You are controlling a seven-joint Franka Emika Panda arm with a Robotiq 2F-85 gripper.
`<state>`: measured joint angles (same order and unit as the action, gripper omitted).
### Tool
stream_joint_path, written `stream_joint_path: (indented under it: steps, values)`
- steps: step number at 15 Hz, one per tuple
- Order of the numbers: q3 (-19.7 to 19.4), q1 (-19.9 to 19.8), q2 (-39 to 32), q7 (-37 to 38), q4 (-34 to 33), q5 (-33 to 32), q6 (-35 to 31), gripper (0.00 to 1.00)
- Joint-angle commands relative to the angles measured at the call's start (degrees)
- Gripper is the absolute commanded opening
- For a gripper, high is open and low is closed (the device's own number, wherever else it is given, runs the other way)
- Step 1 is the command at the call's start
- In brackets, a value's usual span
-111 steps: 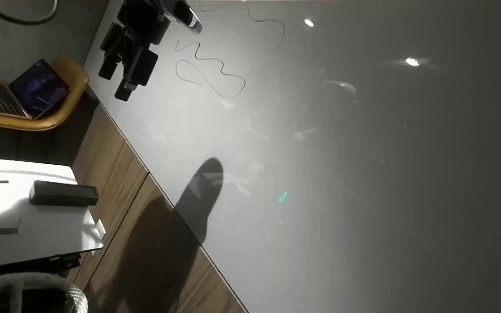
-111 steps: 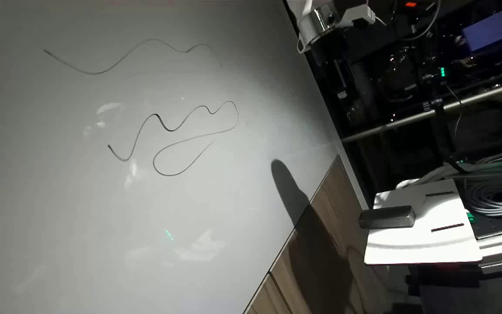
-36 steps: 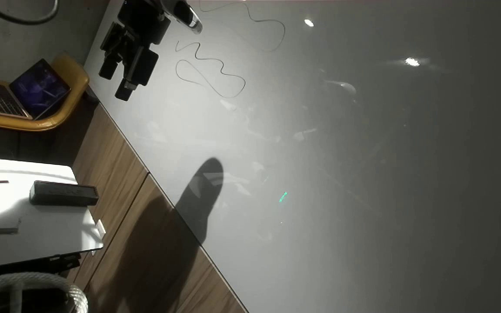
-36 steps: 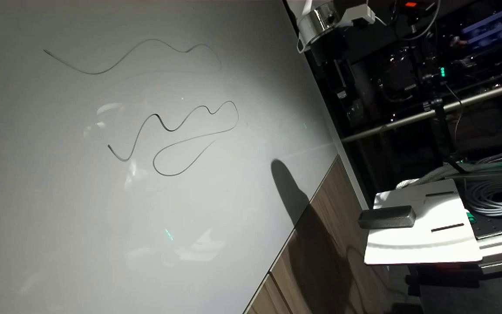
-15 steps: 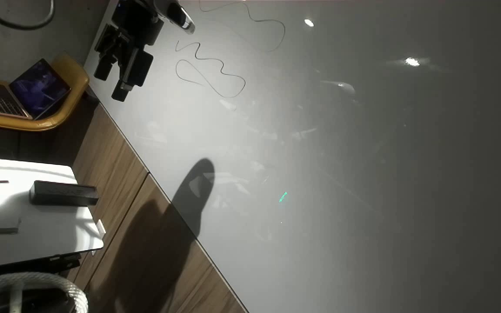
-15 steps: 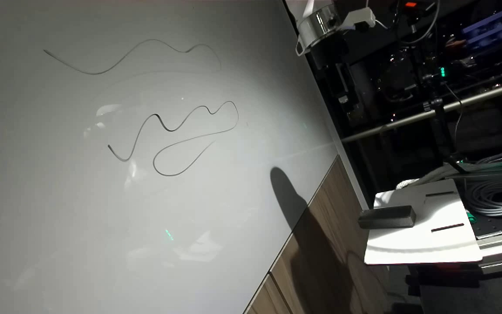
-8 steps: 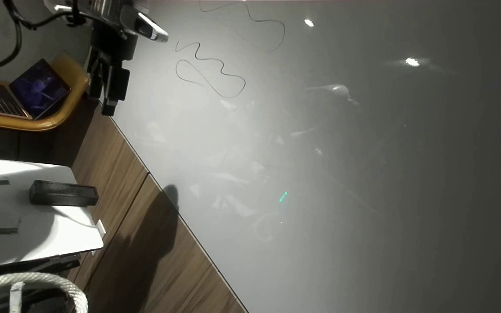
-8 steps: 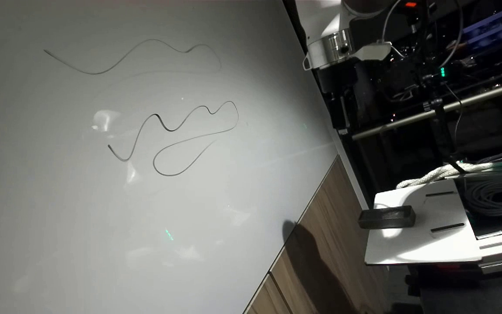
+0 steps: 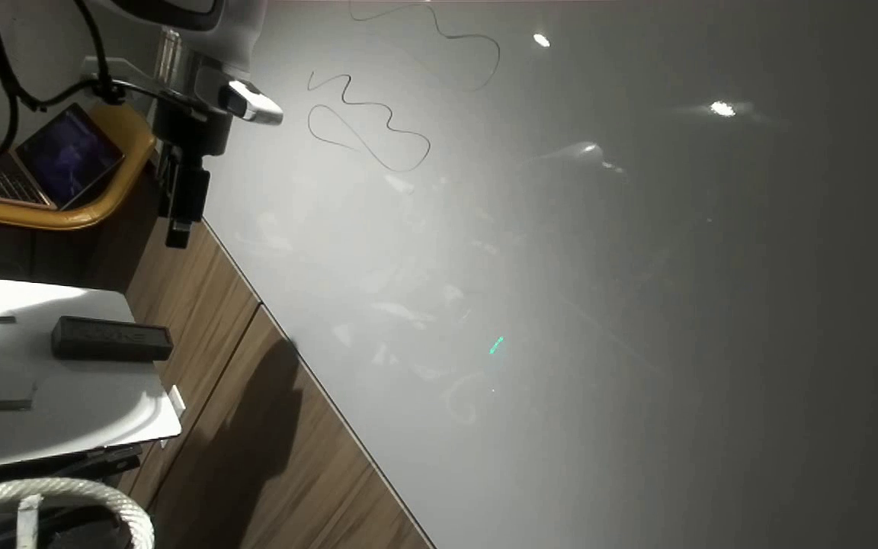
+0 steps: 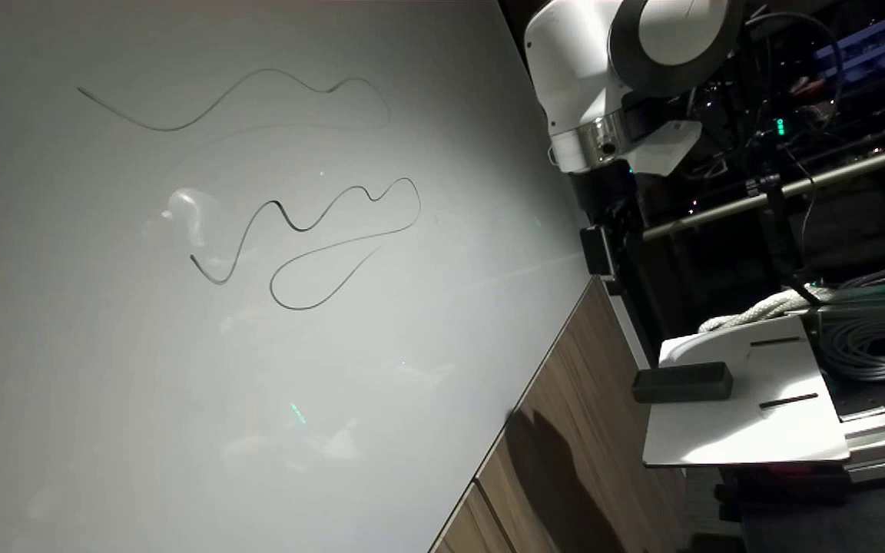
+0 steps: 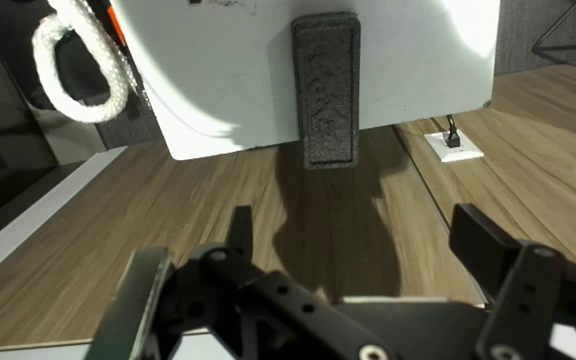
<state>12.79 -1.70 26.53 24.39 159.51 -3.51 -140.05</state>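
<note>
We see the tool [image 11: 353, 232] spread wide in the wrist view — jaws well apart and clear of the dark block [image 11: 327, 95]. That block lies on the white panel [image 11: 418, 75], across one edge, an end jutting past. Near a panel corner, a white cable mount [image 11: 454, 153] sits on the wood-grain surface [image 11: 193, 200]; a white rope loop [image 11: 90, 113] curls just beside the panel. In both exterior views, thin wavy lines [image 10: 300, 230] cross the glossy grey surface [image 10: 143, 384].

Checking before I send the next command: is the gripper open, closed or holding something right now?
Gripper: open, jaws wide apart, nothing held; the dark block on the white plate is not touched.
</note>
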Motion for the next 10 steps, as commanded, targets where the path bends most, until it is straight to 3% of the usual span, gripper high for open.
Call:
stream_joint_path:
  steps: [1, 10]
  values:
    - [0.25, -0.86, -6.00, 2.65, -0.03, -0.99, -3.37, 1.00]
    - [-0.08, 0.90, -13.39, 4.69, -0.10, -1.40, -5.66, 1.00]
